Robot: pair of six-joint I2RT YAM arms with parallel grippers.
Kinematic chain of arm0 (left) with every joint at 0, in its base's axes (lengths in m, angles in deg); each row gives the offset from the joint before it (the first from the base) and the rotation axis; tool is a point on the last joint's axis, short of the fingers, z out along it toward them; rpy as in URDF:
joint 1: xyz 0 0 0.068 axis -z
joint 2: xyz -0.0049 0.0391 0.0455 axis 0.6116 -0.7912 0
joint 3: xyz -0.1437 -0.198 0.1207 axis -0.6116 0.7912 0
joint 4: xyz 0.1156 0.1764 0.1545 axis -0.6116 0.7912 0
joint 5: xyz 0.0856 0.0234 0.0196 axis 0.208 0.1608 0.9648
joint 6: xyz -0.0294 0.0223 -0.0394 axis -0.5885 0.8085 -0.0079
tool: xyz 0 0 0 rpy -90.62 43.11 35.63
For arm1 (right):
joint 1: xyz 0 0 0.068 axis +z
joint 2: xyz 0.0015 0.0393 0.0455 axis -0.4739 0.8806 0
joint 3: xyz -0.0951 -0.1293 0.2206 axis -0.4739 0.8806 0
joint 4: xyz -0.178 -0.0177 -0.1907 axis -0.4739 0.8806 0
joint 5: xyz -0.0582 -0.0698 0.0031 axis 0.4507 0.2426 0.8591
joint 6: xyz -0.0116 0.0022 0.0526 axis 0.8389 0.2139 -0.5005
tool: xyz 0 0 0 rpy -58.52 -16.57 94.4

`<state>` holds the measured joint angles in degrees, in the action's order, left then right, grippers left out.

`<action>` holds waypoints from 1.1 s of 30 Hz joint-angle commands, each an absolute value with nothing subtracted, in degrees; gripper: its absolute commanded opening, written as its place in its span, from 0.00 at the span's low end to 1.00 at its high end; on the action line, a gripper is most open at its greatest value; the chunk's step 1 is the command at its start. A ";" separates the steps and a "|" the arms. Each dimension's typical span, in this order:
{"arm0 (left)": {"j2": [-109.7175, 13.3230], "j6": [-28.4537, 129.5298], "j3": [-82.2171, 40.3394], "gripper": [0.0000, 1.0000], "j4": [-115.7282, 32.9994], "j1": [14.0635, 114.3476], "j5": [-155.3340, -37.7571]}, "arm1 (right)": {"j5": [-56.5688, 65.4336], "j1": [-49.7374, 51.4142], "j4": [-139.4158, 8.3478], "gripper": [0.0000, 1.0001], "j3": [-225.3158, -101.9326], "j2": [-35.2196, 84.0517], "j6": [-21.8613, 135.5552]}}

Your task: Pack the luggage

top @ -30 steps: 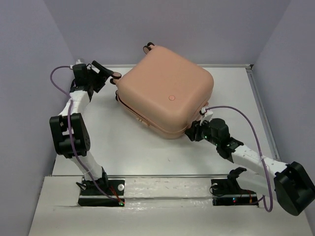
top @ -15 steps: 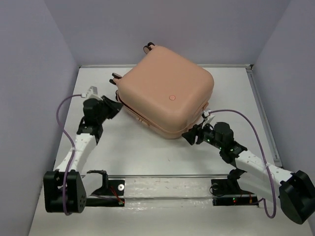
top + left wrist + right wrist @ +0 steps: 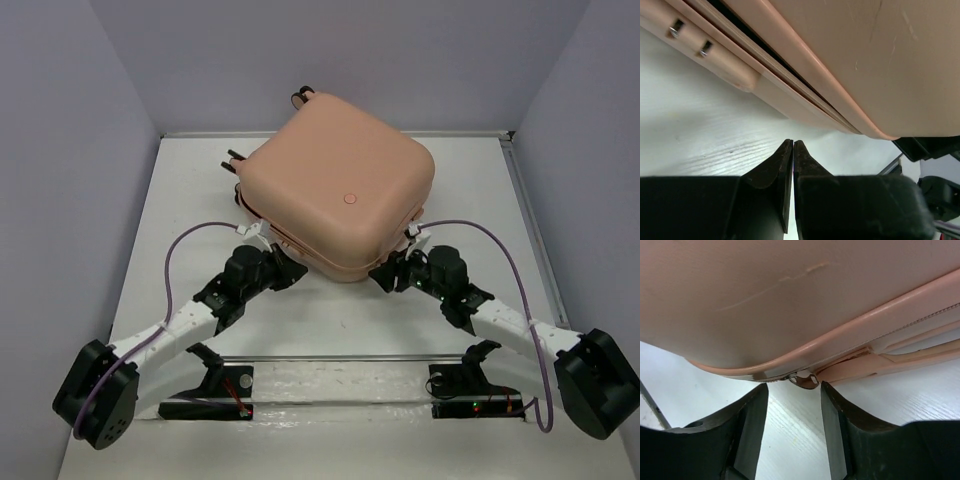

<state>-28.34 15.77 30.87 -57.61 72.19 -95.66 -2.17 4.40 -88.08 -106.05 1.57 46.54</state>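
While the peach-pink hard-shell suitcase (image 3: 340, 185) lies lid-down toward the back of the white table (image 3: 190, 210), it looks stiff and slippery, so the little zip tab (image 3: 805, 378) seems best to grab, with the right gripper (image 3: 792, 387) spread apart beside it and the left gripper (image 3: 793, 145) pinched together, empty.

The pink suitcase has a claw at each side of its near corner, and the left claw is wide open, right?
No: the left claw is shut, closed on nothing, as the left wrist view shows. Otherwise right: a claw sits at each side of the near corner of the pink suitcase.
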 commanded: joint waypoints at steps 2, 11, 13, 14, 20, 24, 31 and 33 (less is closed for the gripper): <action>-32.55 17.38 27.76 0.15 -65.10 76.81 -91.10 | -0.32 4.67 -94.60 0.49 -108.12 4.59 47.67; -36.59 18.26 26.27 0.12 -69.93 77.78 -90.57 | -0.94 4.67 -104.62 0.41 -106.71 7.75 46.70; -37.30 18.52 25.83 0.11 -70.72 77.87 -89.70 | -1.28 4.67 -106.02 0.40 -107.06 8.63 46.87; -38.00 18.70 25.74 0.11 -71.16 77.87 -89.52 | -1.46 4.67 -106.64 0.37 -107.06 8.99 46.79; -40.81 19.14 25.13 0.09 -72.75 77.87 -86.27 | -2.34 4.67 -107.97 0.25 -107.59 8.64 46.61; -41.96 19.05 24.95 0.09 -73.80 77.87 -86.00 | -4.62 4.67 -107.44 0.33 -108.29 8.37 46.26; -42.05 19.14 24.42 0.08 -74.24 77.87 -86.70 | -2.87 4.67 -107.70 0.29 -108.47 9.87 47.14; -41.96 19.14 24.42 0.08 -74.24 77.87 -86.70 | -2.34 4.67 -108.49 0.14 -108.47 10.22 46.96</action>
